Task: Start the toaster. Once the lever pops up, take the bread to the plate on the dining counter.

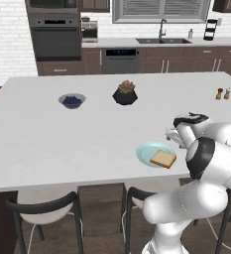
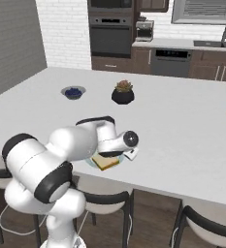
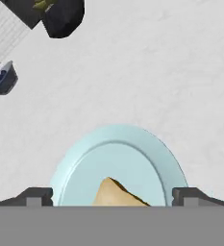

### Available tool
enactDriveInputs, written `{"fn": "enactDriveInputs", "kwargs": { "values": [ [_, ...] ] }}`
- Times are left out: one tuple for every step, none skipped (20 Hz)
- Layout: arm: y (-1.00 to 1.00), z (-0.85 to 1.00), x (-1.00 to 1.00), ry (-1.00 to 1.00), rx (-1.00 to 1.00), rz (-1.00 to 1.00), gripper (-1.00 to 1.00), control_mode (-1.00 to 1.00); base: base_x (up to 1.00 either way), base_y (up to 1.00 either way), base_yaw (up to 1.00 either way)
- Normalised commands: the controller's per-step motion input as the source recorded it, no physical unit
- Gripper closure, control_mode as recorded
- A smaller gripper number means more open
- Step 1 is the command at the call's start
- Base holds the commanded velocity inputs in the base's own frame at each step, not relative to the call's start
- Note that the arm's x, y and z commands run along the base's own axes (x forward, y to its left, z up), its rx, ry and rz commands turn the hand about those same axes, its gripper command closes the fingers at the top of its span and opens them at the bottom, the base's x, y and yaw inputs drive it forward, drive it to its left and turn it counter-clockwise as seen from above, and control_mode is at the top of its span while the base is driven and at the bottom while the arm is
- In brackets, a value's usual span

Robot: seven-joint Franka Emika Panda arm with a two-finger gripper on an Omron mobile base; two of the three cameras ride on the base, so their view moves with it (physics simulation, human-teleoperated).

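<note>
While the dining counter (image 1: 47, 144) stretches wide and white before us, we see the plate (image 3: 118, 163) near its front edge, and the bread (image 1: 163, 158) lies flat on it. Over the slice hangs our gripper (image 3: 112, 197), its fingers spread wide to either side of the plate, holding nothing at all.

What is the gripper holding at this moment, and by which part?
Nothing. The gripper is open above the plate, and the bread lies on the plate, free of the fingers.
</note>
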Motion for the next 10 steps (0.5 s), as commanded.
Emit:
{"fn": "enactDriveInputs", "kwargs": {
  "values": [
    [-0.53,0.71,-0.23,0.09,-0.02,-0.22,-1.0,-1.0,0.0,0.0,0.0],
    [-0.43,0.83,-0.31,0.06,-0.03,-0.2,-1.0,-1.0,0.0,0.0,0.0],
    [-0.32,0.94,-0.36,0.07,-0.03,-0.18,-1.0,-1.0,0.0,0.0,0.0],
    [-0.14,1.0,-0.58,0.04,-0.02,-0.15,-1.0,-1.0,0.0,0.0,0.0],
    [-0.02,1.0,-0.72,0.02,-0.01,-0.11,-1.0,-1.0,0.0,0.0,0.0],
    [0.0,1.0,-0.92,0.0,0.0,-0.08,-1.0,-1.0,0.0,0.0,0.0],
    [0.0,1.0,-0.98,0.0,0.0,-0.06,-1.0,-1.0,0.0,0.0,0.0],
    [0.0,1.0,-1.0,0.04,-0.01,-0.04,-1.0,-1.0,0.0,0.0,0.0],
    [0.12,1.0,-1.0,0.07,-0.04,-0.02,-1.0,-1.0,0.0,0.0,0.0],
    [0.21,1.0,-1.0,0.11,-0.06,-0.01,-1.0,-1.0,0.0,0.0,0.0]
  ]
}}
